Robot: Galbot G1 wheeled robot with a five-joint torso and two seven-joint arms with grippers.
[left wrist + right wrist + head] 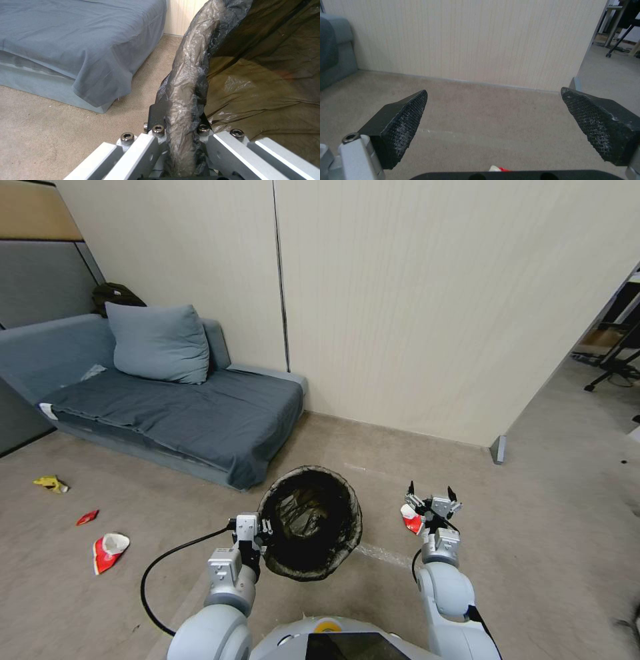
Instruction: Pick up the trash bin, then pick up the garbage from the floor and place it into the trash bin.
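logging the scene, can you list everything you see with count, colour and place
bin: 1, dark bag liner, held up ahead of the robot by its rim
wrappers: 3, red-and-white; one under the right gripper, two on the floor at left
yellow wrapper: 1, floor far left
sofa: 1, blue-grey, left against the wall
cushion: 1, blue-grey, on the sofa
floor: beige carpet
left gripper: shut on the bin rim
right gripper: open, above a wrapper
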